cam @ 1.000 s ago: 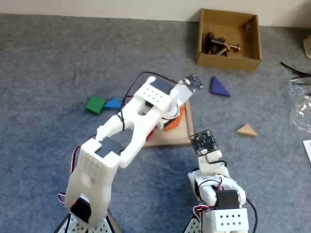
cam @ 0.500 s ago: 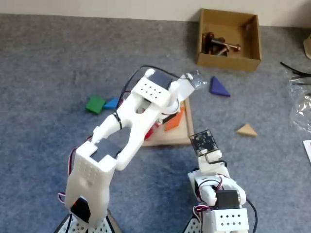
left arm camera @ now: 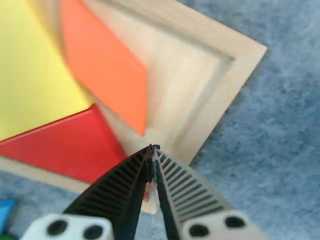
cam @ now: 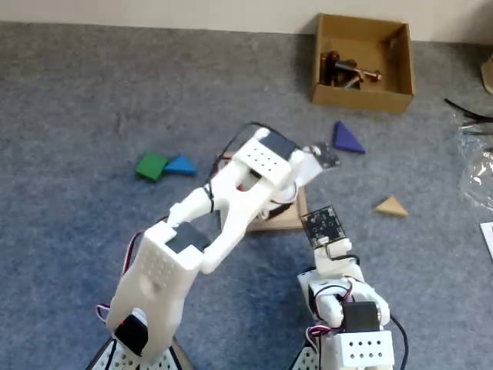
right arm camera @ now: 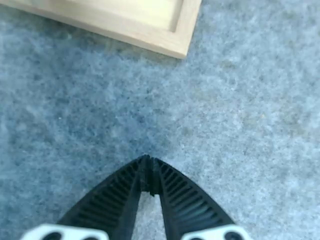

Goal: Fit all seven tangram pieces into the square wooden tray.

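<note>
The square wooden tray holds a yellow piece, an orange parallelogram and a red triangle. My left gripper is shut and empty, its tips over the bare tray floor by the orange piece's corner. In the high view the left arm covers most of the tray. On the carpet lie a green square, a light blue triangle, a dark blue triangle and a tan triangle. My right gripper is shut over carpet, short of a tray corner.
A cardboard box with metal parts stands at the back right. Clear plastic and black cables lie at the right edge. Grey carpet spreads open to the left and back.
The left arm has swung to the right and nearer over the tray, now hiding the orange and red pieces in the high view. The right arm has kept still.
</note>
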`<state>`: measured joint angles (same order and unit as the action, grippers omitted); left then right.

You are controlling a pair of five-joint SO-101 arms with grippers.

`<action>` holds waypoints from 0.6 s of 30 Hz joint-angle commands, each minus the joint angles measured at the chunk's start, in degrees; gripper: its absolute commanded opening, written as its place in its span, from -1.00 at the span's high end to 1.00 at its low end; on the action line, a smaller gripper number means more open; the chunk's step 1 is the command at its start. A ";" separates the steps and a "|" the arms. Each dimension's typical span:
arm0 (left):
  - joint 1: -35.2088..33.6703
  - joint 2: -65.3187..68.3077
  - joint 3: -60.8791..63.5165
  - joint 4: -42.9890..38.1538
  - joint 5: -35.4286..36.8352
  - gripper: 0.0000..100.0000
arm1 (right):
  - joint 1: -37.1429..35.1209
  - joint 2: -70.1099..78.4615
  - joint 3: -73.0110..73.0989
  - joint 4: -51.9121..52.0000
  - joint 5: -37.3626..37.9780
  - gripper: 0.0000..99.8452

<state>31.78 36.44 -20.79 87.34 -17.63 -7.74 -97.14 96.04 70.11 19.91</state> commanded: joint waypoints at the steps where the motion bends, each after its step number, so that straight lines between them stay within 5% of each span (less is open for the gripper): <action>1: 0.40 0.48 -2.86 0.00 0.44 0.99 | -0.66 -0.84 6.81 -1.71 -0.18 0.99; 18: -2.59 1.36 -2.95 -12.31 0.09 0.99 | -0.66 -0.84 6.81 -1.71 -0.18 0.99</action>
<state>31.60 38.55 -20.79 77.23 -17.54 -7.74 -97.14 96.04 70.11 19.91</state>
